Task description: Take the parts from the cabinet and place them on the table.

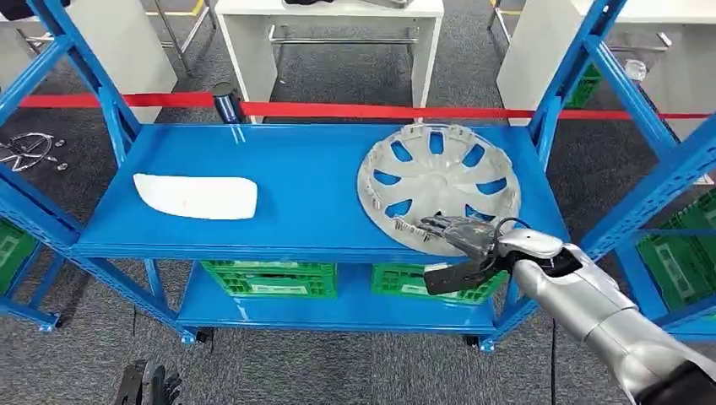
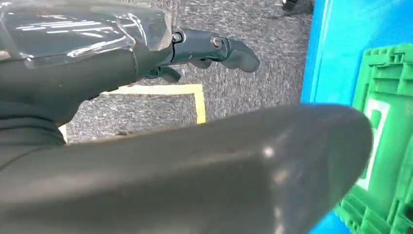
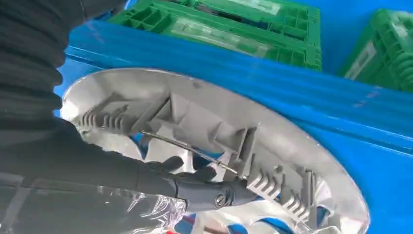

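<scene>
A blue shelf rack (image 1: 304, 181) stands in front of the robot; on its upper shelf, toward the right, lies a silver wheel cover (image 1: 439, 181), inner side up, its near edge reaching the shelf's front lip; on the left of the same shelf, well apart from it, lies a white curved part (image 1: 197, 196). The right hand (image 1: 456, 245) is at the near rim of the wheel cover; in the head view its dark fingers (image 1: 439, 226) lie over the rim while the wrist camera's mount sits below the shelf edge; the right wrist view shows fingers (image 3: 204, 175) curled among the ribs and clips on the cover's inner side; whether the grip is fully closed I cannot tell. The left hand (image 2: 209, 48) hangs low above grey carpet, fingers bent inward and holding nothing. Green crates (image 1: 270, 278) sit on the lower shelf; a red barrier tape (image 1: 380, 110) runs behind the rack, with white tables (image 1: 329, 34) beyond it.
</scene>
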You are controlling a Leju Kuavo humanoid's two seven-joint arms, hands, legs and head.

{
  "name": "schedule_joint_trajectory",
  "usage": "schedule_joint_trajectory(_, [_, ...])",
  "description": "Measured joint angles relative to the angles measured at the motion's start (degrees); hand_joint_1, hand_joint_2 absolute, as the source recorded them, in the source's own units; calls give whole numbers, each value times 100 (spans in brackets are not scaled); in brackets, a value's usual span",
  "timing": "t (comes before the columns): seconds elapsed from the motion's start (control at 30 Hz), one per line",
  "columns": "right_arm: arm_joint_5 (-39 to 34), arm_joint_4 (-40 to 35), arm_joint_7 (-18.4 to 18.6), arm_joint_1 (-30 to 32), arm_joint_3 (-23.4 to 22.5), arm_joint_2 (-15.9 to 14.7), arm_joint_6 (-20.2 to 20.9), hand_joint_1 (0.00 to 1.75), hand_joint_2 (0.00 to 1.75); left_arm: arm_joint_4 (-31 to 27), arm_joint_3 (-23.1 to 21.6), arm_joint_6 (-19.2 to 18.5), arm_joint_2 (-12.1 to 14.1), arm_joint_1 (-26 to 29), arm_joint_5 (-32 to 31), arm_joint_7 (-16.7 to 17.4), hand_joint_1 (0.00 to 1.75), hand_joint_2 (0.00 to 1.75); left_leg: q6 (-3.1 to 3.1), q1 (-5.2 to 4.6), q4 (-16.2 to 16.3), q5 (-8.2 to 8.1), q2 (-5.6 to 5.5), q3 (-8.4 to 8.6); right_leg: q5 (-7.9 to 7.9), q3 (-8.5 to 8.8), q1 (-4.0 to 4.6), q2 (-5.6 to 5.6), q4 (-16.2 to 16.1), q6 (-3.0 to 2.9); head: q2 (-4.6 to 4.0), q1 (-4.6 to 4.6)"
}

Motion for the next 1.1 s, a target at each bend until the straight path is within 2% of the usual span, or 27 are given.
schedule_joint_trajectory(0.03, [2,9,-2,-1,-4,7,-4,0,175,0,4,-2,-2,-1,-9,-4,0,0,-20,17,-11,9,0,5,-5,4,17,0,3,-29,0,7])
schedule_joint_trajectory(0.1, [2,15,-7,-27,-15,20,-11,0,175,-7,26,-2,-2,0,-18,-20,0,0,-95,44,94,-87,1,-57,20,32,-42,-1,-24,-92,0,7])
schedule_joint_trajectory(0.13, [2,20,-7,-30,-17,22,-13,0,175,-7,28,-9,-2,-3,-26,-28,0,0,-121,49,348,-262,7,-157,21,41,-43,-4,-23,-131,0,-20])
schedule_joint_trajectory(0.2, [2,26,-7,-26,-20,35,-15,0,175,-7,37,-13,-2,-7,-35,-37,0,0,-168,74,1289,-712,8,-587,16,30,-37,-4,-21,-139,0,-20])
schedule_joint_trajectory(0.23, [0,33,-7,-21,-20,41,-15,23,175,-7,37,-24,-7,-3,-50,-42,0,0,-180,84,1718,-863,8,-788,16,28,-33,-4,-20,-139,0,-17])
schedule_joint_trajectory(0.27, [0,37,-7,-21,-20,44,-2,28,175,-7,37,-50,-9,-3,-70,-53,0,0,-185,90,1892,-865,9,-873,16,30,-32,-4,-18,-138,0,-17])
schedule_joint_trajectory(0.3, [0,44,-7,-23,-20,46,9,28,175,-7,39,-59,-11,-5,-72,-61,0,0,-181,95,1751,-733,9,-803,16,38,-33,-3,-18,-137,0,-17])
schedule_joint_trajectory(0.33, [0,52,-7,-23,-26,52,11,101,175,-11,42,-66,-9,-8,-79,-72,0,0,-172,97,1383,-522,10,-618,15,46,-35,-1,-18,-136,0,-17])
schedule_joint_trajectory(0.37, [0,55,-7,-24,-39,57,11,134,175,-28,44,-68,-9,-9,-79,-83,0,0,-153,97,856,-277,11,-348,15,57,-36,2,-18,-134,0,-17])
schedule_joint_trajectory(0.4, [0,55,-7,-26,-57,59,9,140,175,-52,46,-74,-9,-16,-79,-90,0,0,-126,97,335,-69,10,-71,16,65,-35,3,-18,-129,0,-17])
schedule_joint_trajectory(0.43, [-2,55,-7,-28,-68,57,9,147,175,-61,48,-85,-7,-34,-81,-105,0,0,-110,69,56,-132,5,80,17,51,4,3,-15,-118,0,-15])
schedule_joint_trajectory(0.47, [-7,55,0,-40,-87,50,7,141,175,-83,48,-112,-7,-37,-83,-114,0,0,-84,57,37,-122,6,71,25,22,16,2,-10,-77,0,-9])
schedule_joint_trajectory(0.5, [-13,55,2,-40,-109,48,7,143,175,-98,48,-120,-9,-33,-85,-116,0,0,-69,41,48,-121,4,72,39,10,9,2,-15,-48,0,-13])
schedule_joint_trajectory(0.57, [-17,55,2,-43,-148,44,5,168,175,-120,50,-133,-9,-32,-85,-118,0,0,5,27,16,-86,5,78,67,26,0,3,-60,23,0,-15])
schedule_joint_trajectory(0.6, [-17,55,0,-48,-168,44,4,168,175,-142,52,-133,-9,-33,-85,-118,0,0,72,85,-61,-33,21,115,27,-29,-14,-3,-9,41,0,-11])
schedule_joint_trajectory(0.63, [-20,55,0,-55,-183,22,4,168,175,-168,52,-138,-11,-42,-85,-120,0,0,110,73,-79,-17,21,118,-86,-112,-4,-2,173,22,0,-2])
schedule_joint_trajectory(0.7, [-28,55,2,-31,-188,6,4,166,175,-195,59,-140,-13,-38,-85,-120,0,0,133,62,-78,-11,17,98,-481,-549,-5,-1,1108,-37,0,7])
schedule_joint_trajectory(0.73, [-35,55,0,-17,-188,0,4,166,175,-195,68,-142,-18,-34,-85,-120,0,0,136,49,-76,-10,16,90,-630,-773,-6,-1,1572,-39,0,7])
schedule_joint_trajectory(0.77, [-44,55,0,-8,-188,0,4,164,175,-195,81,-142,-22,-30,-85,-120,0,0,136,44,-75,-10,16,88,-685,-916,-8,-2,1858,-16,0,7])
schedule_joint_trajectory(0.8, [-50,55,0,2,-190,0,2,164,175,-195,92,-142,-24,-28,-85,-120,0,0,135,44,-73,-11,16,90,-634,-922,-9,-2,1833,22,0,7])
schedule_joint_trajectory(0.83, [-52,55,0,0,-195,0,-4,164,175,-197,101,-142,-26,-29,-85,-120,0,0,132,44,-70,-13,15,94,-476,-765,-10,-3,1512,80,0,7])
schedule_joint_trajectory(0.87, [-57,55,0,-8,-208,0,-4,161,175,-205,111,-142,-35,-29,-85,-120,0,0,125,45,-63,-18,15,98,-288,-546,-16,-5,1046,133,0,9])
schedule_joint_trajectory(0.9, [-61,55,0,-17,-212,0,-4,157,175,-223,120,-142,-48,-29,-85,-120,0,0,106,45,-45,-30,11,99,-70,-253,-27,-8,442,176,0,7])
schedule_joint_trajectory(0.93, [-68,55,-2,-22,-221,2,-4,157,175,-241,129,-142,-52,-29,-85,-120,0,0,76,29,-18,-50,6,81,14,-59,-36,-20,44,167,0,11])
schedule_joint_trajectory(0.97, [-74,46,-9,-30,-229,7,-9,161,175,-256,136,-138,-55,-31,-85,-120,0,0,36,-12,34,-82,3,46,29,-25,-10,-1,4,80,0,4])
schedule_joint_trajectory(1.07, [-77,20,-9,-30,-280,11,-15,159,175,-297,170,-133,-63,-27,-85,-120,0,0,-20,19,22,-69,2,43,28,-41,30,-4,15,-20,0,2])
schedule_joint_trajectory(1.1, [-79,3,-9,-34,-304,13,-5,169,175,-334,188,-138,-59,-15,-85,-120,0,0,-60,37,52,-104,-2,14,54,-22,-39,-7,-11,-66,0,7])
